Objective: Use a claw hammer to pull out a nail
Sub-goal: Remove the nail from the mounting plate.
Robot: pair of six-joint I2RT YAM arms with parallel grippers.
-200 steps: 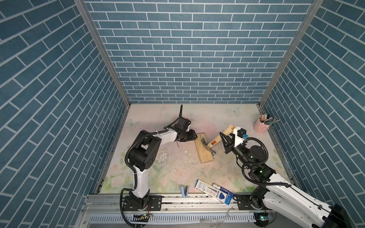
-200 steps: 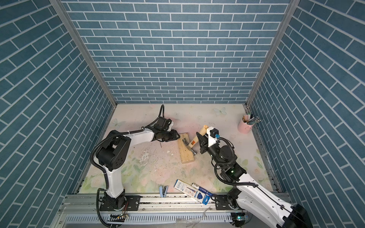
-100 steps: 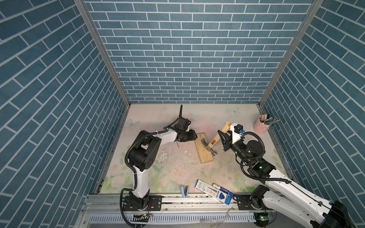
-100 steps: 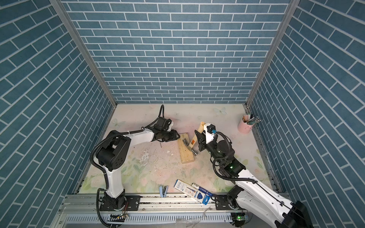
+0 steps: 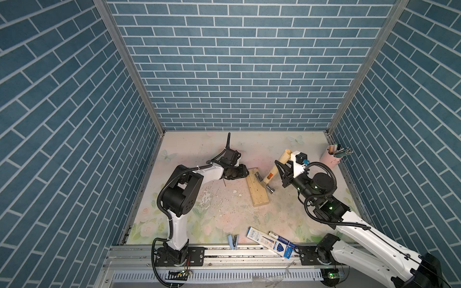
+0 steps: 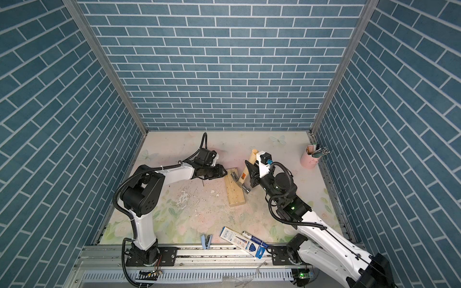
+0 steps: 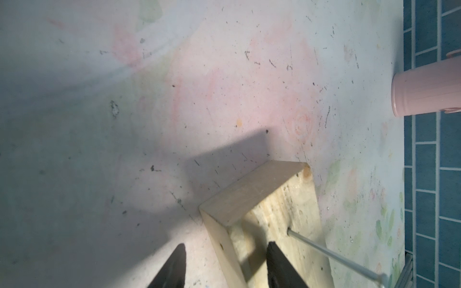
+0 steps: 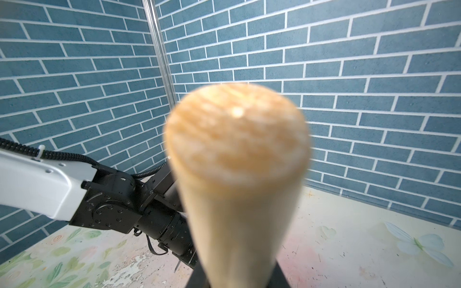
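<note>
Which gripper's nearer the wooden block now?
Left. Left gripper sits at the far end of the wooden block, fingers straddling an edge; right gripper is beside it, clamping the claw hammer by its handle.

A wooden block [image 5: 258, 193] lay near the middle of the tabletop [image 5: 194, 147]. The claw hammer [image 5: 271, 174] had its head on the block's far half, near a nail [image 7: 331, 254] sticking out of the top face, and its handle rose to the far right through the right end effector [image 5: 282, 172]. The left end effector [image 5: 245, 172] sat at the block's far left corner. A pen cup [image 5: 329, 159] stood in the far right corner; a stapler [image 5: 233, 241] and flat packs [image 5: 260, 236] lay along the near edge.
</note>
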